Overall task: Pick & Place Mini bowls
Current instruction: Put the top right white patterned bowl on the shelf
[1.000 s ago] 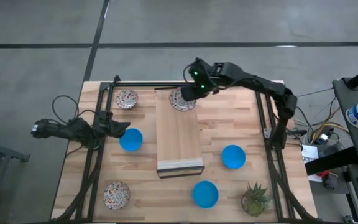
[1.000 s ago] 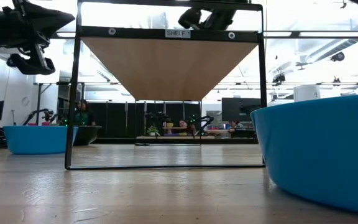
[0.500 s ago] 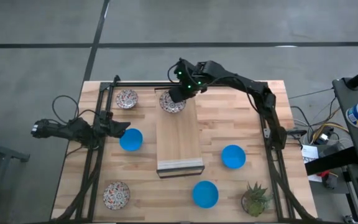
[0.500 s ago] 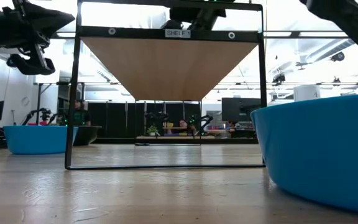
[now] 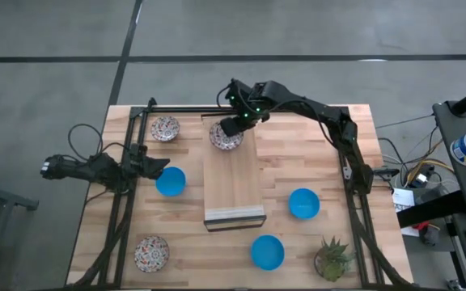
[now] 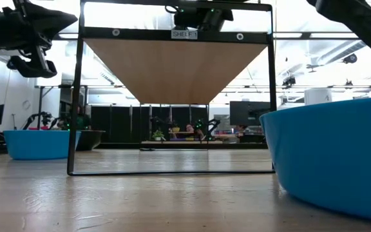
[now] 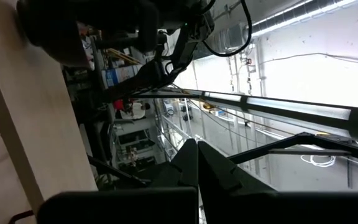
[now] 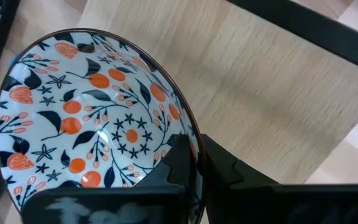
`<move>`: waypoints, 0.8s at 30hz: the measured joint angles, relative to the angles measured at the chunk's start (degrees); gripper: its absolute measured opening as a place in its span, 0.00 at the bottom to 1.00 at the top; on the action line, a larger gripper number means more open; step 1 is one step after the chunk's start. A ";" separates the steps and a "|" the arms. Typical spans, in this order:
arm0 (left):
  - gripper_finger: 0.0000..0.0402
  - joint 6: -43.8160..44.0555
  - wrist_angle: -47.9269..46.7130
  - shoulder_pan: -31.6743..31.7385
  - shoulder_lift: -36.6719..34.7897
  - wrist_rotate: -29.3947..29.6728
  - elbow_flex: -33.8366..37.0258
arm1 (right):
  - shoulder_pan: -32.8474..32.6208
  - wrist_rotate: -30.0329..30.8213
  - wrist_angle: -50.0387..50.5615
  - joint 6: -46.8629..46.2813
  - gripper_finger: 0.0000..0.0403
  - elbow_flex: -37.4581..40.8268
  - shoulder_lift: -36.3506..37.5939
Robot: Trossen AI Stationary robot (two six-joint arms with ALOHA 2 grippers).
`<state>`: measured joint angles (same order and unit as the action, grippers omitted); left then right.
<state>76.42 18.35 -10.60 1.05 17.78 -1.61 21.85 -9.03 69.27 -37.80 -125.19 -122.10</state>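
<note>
Three blue mini bowls sit on the table in the high view: left (image 5: 170,182), right (image 5: 303,204) and near (image 5: 267,252). Patterned mini bowls rest at the far left (image 5: 165,128) and the near left (image 5: 151,253). My right gripper (image 5: 233,128) is shut on the third patterned bowl (image 5: 225,137) over the middle of the pale board's far end. My left gripper (image 5: 160,166) waits shut beside the left blue bowl, touching nothing. My right gripper holds the patterned bowl by its rim (image 8: 190,132), on the side toward the table's right. One finger (image 8: 178,158) is inside the bowl and one (image 8: 222,167) outside, coming from above. The bowl sits level, mouth up; whether its base touches the board I cannot tell.
The board is the top of a raised black-framed shelf (image 6: 172,33) in the table's middle. A small green potted plant (image 5: 332,259) stands at the near right corner. Black frame rails (image 5: 350,174) run along the table's left and right sides.
My right gripper has carried the patterned bowl toward the table's left, from the right part of the board's far end to about the middle of that end, then a little toward the near edge, staying shut on the rim.
</note>
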 joint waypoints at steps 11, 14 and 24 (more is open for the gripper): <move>0.00 0.48 0.00 -0.01 -0.01 0.00 -0.02 | -1.01 0.04 0.90 0.91 0.17 0.04 0.11; 0.00 0.42 0.00 0.01 -0.01 0.00 0.00 | -1.46 0.03 0.89 1.01 0.24 0.06 0.35; 0.00 0.52 -0.07 -0.01 -0.01 -0.93 0.00 | -1.62 0.04 1.09 2.18 0.36 -1.79 0.98</move>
<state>76.95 18.28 -10.61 1.04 16.85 -1.61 20.23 -8.99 70.36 -35.61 -126.98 -121.12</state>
